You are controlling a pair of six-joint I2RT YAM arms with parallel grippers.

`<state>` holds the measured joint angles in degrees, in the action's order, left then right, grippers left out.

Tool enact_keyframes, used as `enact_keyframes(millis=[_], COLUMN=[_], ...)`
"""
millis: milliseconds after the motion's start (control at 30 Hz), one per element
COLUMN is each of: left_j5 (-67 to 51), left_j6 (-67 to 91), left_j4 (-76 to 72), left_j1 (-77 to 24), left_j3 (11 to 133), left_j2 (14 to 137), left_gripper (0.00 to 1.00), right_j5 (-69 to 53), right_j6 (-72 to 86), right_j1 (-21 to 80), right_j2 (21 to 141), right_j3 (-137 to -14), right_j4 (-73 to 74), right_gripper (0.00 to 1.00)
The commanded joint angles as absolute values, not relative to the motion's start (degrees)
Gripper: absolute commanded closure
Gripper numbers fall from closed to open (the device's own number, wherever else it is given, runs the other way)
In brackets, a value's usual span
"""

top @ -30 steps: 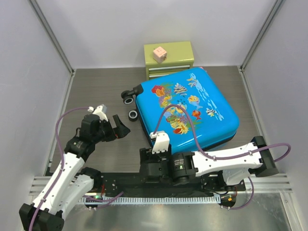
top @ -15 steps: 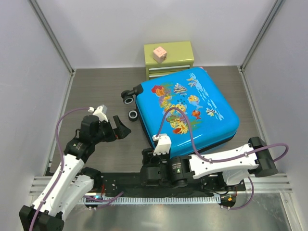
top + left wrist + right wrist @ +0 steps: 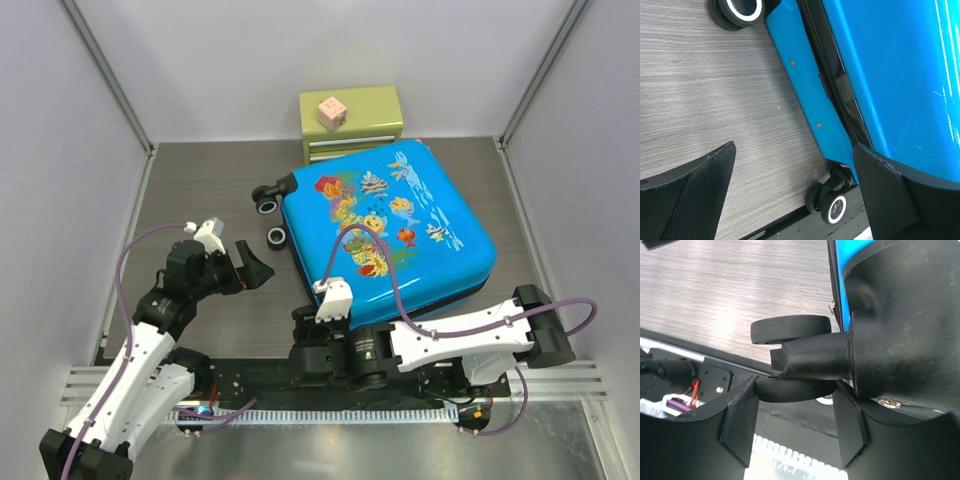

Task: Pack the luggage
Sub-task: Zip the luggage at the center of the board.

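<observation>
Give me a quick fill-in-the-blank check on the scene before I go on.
1. The luggage lies flat with its lid ____.
2. On the green drawer chest sits a small ____ cube.
3. The right tool straddles one of the luggage's ____.
4. The left tool holds nothing; its jaws stand ____.
Missing words: closed; pink; wheels; open.

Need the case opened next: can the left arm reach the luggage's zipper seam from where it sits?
Probably yes. The left gripper is open beside the luggage. Only bare table lies between them, and the zipper seam on that side faces it unobstructed.
</observation>
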<state>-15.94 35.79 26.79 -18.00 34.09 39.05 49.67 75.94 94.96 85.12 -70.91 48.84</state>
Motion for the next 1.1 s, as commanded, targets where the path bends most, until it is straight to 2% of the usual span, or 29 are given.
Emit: enact_keyframes(millis=[0,300,467,633,900,1067], left_j5=[-17.4,-13.3,-6.3,2.6,6.5,1.3], left_j6=[35.6,38.7,37.9,33.4,31.7,30.1], left_j4=[24.1,18.9,6.2,-2.1,-20.1,-24.7], left_j1=[-18.2,-24.2,-39.9,-53.6,-58.3,-58.4], left_j3=[33.6,29.3,21.6,20.1,17.8,16.1], left_j2=[38.5,36.9,36.5,38.1,45.8,48.2], left_gripper=[0.0,0.05,0.05,0.05,0.1,0.24], right_j5=[49.8,44.3,44.9,45.4,45.4,45.6], right_j6=[75.1,76.6,77.4,78.4,81.2,81.6], right_j1=[94.6,94.5,94.6,94.3,94.3,94.4], right_j2=[79.2,73.0,68.9,67.2,66.5,67.2], right_j3=[-73.5,-76.3,-77.3,-78.5,-79.5,-80.1], right_j4=[48.7,54.3,55.4,56.6,56.5,55.7], right_gripper=[0.92,0.94,0.94,0.95,0.97,0.98])
